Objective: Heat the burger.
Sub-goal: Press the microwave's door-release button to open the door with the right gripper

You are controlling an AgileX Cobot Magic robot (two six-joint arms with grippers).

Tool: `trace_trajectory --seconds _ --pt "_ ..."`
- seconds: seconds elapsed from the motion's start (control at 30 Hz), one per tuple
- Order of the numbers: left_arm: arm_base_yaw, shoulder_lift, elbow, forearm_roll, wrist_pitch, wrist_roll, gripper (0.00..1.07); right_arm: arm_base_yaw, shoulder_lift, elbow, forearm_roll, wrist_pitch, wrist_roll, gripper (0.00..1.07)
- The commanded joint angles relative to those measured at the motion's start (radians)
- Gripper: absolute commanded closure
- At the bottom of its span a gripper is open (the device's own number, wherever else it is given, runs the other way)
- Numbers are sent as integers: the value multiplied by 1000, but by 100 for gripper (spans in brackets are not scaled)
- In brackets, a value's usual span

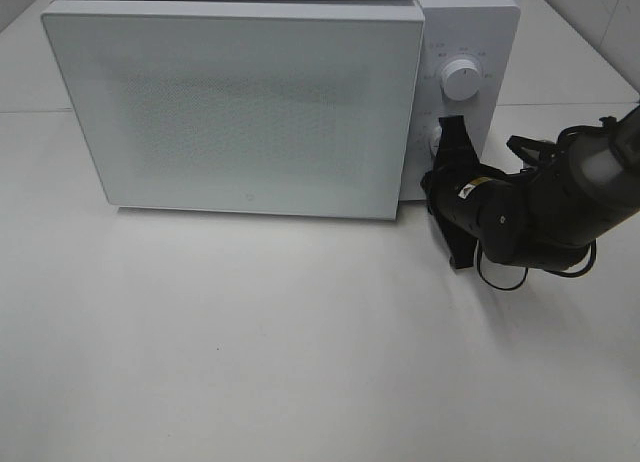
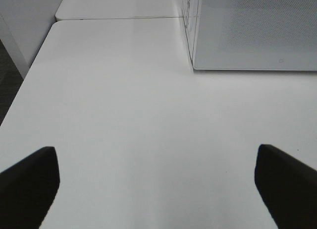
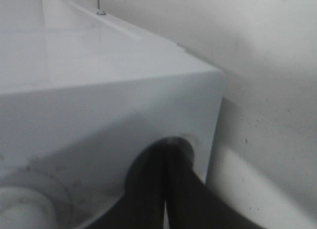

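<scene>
Right gripper [image 3: 170,149] closed — tips at knob [image 1: 435,142]; left gripper [image 2: 156,157] spread, empty.

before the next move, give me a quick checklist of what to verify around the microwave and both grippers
1. Burger inside the microwave: cannot tell. It shows in no view, and the door hides the inside.
2. Microwave door closed: no, it is slightly ajar.
3. Right gripper lined up on a control: ok. It is shut, with its tips at the lower knob; contact cannot tell.
4. Upper knob free: ok, nothing touches it.
5. Left gripper out of the way: ok. It is open over the bare table, apart from the microwave.
</scene>
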Motion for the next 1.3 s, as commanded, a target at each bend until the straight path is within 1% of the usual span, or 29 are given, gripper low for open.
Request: trace_trajectory --seconds 0.03,0.27,0.4,0.53,0.73,1.3 --pt "1 -17 1 -5 -11 -3 3 -35 -12 -74 -11 -174 -34 107" --pt "1 -17 1 -5 -11 -3 3 -31 -12 -73 -12 -165 -15 107" --pt "1 -17 1 -5 -11 -3 3 -31 -20 -67 -13 -119 -6 107" --pt "1 -17 1 -5 -11 -3 3 -20 -32 -34 4 -100 -3 107" --pt "1 -17 1 -5 -11 -3 3 -20 -38 0 -10 -70 20 107" --pt "1 -17 1 -5 -11 -3 3 4 -51 80 -14 -65 50 107"
